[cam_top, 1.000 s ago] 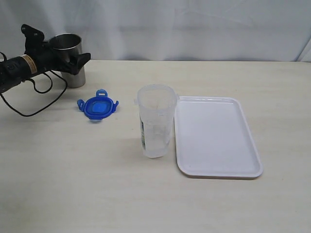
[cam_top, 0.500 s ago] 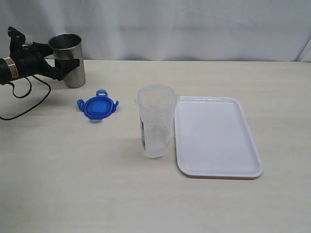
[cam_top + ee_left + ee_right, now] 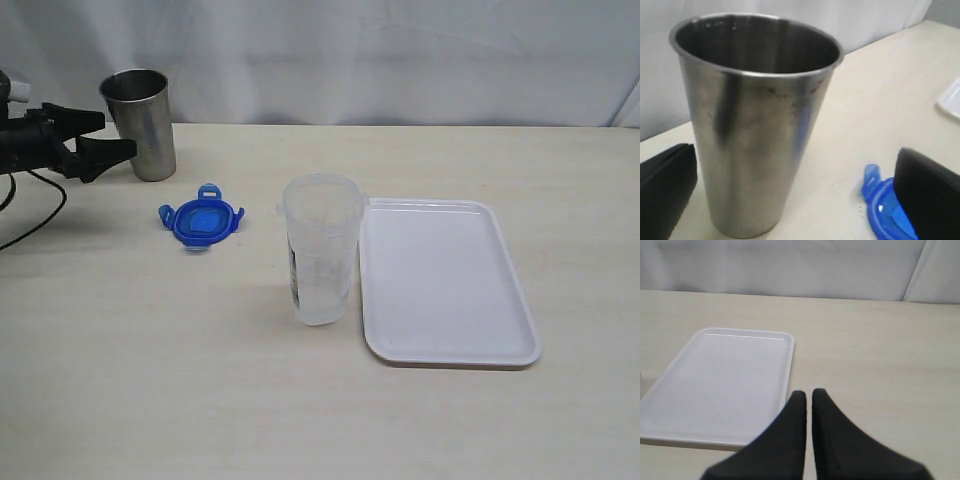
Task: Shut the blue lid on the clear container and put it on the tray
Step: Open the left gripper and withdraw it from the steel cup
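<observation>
- Pulled back toward the left edge of the exterior view, the left gripper [image 3: 118, 133] now sits clear of the shiny steel cup [image 3: 142, 125] that stood between its jaws a second ago; nothing else on the pale wooden table [image 3: 150, 390] has shifted.
- Its black jaws are spread wide and hold nothing, their tips just beside the cup's left wall; whether they touch it cannot be told.
- At centre stands the tall clear plastic container [image 3: 321, 255], upright, mouth open, a printed label on its left side.
- Left of the container and well apart from it, the small bright-blue plastic lid [image 3: 201, 222] lies flat on the table, flaps splayed, bare tabletop all around its edges.
- Farther left of the container, beyond the lid and near the table's back edge, the steel cup stands upright.
- Just right of the container lies the flat white rectangular tray [image 3: 445, 280]; a narrow strip of table shows between the container's base and the tray's raised left rim.
- Wide bare tabletop runs in front of the container to the near edge.
- Over the table just beside the tray's rim, as the right wrist view shows, the right gripper [image 3: 808, 397] is clenched tight with nothing between its black fingers.
</observation>
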Robot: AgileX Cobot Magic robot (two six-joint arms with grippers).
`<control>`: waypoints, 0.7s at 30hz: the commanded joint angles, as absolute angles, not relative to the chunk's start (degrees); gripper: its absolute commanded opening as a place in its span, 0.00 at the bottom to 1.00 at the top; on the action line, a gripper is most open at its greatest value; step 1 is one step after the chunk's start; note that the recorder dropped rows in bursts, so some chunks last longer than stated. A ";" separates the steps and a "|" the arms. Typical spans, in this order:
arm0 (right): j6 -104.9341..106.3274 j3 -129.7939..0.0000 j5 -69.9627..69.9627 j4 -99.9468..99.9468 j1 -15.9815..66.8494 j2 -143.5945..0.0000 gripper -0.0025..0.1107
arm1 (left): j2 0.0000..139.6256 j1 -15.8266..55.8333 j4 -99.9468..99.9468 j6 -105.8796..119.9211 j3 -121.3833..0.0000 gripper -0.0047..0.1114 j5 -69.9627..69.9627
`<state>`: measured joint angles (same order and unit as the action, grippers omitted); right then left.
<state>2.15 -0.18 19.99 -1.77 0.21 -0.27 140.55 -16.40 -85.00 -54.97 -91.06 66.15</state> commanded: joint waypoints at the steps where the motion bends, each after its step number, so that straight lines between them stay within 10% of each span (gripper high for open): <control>1: 2.09 0.00 19.63 -1.72 -0.03 0.00 0.06 | 140.01 -18.37 -90.48 -60.60 -91.45 0.92 69.96; 15: 2.09 0.00 19.63 -1.72 -0.03 0.00 0.06 | 122.24 -19.05 -99.95 -79.87 -82.90 0.92 69.96; 21: 2.09 0.00 19.63 -1.72 -0.03 0.00 0.06 | 104.35 -19.02 -99.95 -81.72 -71.77 0.92 49.86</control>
